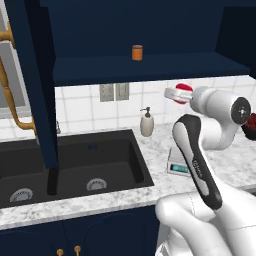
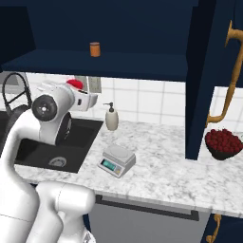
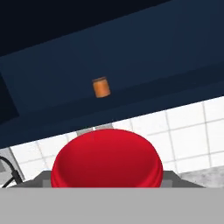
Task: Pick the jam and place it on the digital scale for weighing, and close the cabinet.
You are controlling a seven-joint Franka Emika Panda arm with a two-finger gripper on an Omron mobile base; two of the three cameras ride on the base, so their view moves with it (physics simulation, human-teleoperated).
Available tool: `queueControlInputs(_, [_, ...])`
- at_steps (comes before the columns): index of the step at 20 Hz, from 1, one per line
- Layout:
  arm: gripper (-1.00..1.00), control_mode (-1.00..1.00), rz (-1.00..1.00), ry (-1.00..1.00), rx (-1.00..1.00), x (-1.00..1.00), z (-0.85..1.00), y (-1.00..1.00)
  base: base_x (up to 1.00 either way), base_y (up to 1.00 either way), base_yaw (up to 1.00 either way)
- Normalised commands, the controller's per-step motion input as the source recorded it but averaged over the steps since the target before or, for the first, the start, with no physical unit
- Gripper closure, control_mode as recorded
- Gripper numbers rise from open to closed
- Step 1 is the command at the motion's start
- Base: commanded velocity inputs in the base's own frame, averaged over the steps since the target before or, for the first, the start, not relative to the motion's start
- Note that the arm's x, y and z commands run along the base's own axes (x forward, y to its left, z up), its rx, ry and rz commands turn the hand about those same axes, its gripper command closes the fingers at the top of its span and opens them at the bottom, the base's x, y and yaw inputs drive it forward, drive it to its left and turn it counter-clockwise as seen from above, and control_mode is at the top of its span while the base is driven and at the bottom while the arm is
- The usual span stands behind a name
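Note:
The jam [image 3: 107, 159] fills the bottom of the hand view with its red lid, and my gripper [image 3: 107, 177] is shut on it, with grey fingers [image 3: 41, 179] at either side. In the base views the jam [image 1: 184, 88] [image 2: 73, 84] hangs in the gripper [image 1: 180, 94] [image 2: 78, 92] above the counter, under the cabinet's shelf. The digital scale [image 1: 178, 163] [image 2: 117, 160] sits on the marble counter below and to the right, partly behind my arm in the left base view. The navy cabinet [image 1: 150, 67] [image 2: 118, 64] is open, with its doors [image 1: 32, 75] [image 2: 209, 71] swung out.
An orange-brown jar [image 1: 137, 52] [image 2: 95, 49] [image 3: 101, 87] stands on the cabinet shelf. A soap dispenser [image 1: 146, 123] [image 2: 111, 117] stands by the tiled wall. A black sink [image 1: 70, 165] [image 2: 71, 142] lies to the left, and a bowl of red fruit [image 2: 223, 142] to the right.

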Motion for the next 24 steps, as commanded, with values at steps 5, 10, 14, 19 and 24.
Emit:
queueControlInputs(5, [1.0,-1.0,0.01,0.13,-0.16,-0.49,-0.59,-0.26,0.0,0.0,0.0])
queueControlInputs(10, [1.0,-1.0,0.12,0.1,-0.14,-0.1,-0.59,-0.45,0.0,0.0,0.0])
queueControlInputs(14, [1.0,-1.0,0.18,0.07,-0.05,0.0,-0.54,-0.43,0.0,0.0,0.0])
queueControlInputs(19, [1.0,-1.0,0.28,0.16,-0.02,0.0,-0.66,-0.33,0.0,0.0,0.0])
queueControlInputs(24, [1.0,-1.0,0.22,0.07,0.0,0.03,-0.7,-0.17,0.0,0.0,0.0])
